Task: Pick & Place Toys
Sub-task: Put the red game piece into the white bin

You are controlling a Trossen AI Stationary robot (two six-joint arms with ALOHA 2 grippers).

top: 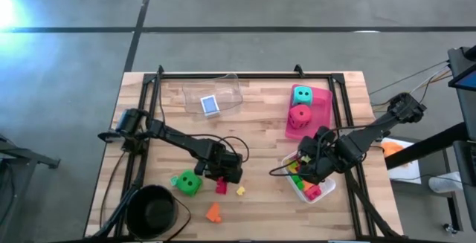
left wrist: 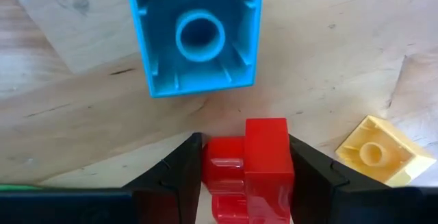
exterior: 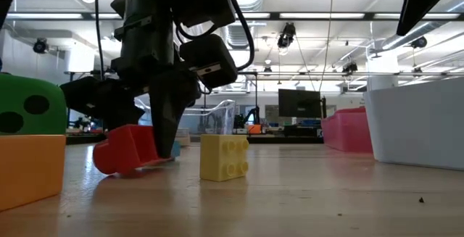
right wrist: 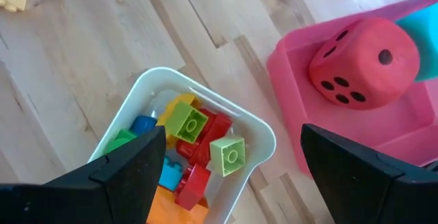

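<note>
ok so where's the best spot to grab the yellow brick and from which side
Take the yellow brick by its two flat side walls, coming straight down from above. It sits alone on the table, tipped in the left wrist view, so square the gripper to its walls first. The left gripper is closest but is closed on the red brick.

Two dice point(top: 301, 103) are sitting in the tray point(top: 324, 101) at the far right of the table point(top: 260, 161). Nearer, the tub point(top: 325, 192) is holding many bricks point(right wrist: 195, 148). A card box point(top: 210, 105) is lying far back. A third die point(top: 186, 183) is sitting just left of a brick point(left wrist: 248, 166) between the left gripper's point(left wrist: 245, 183) fingers point(left wrist: 183, 176).
</note>
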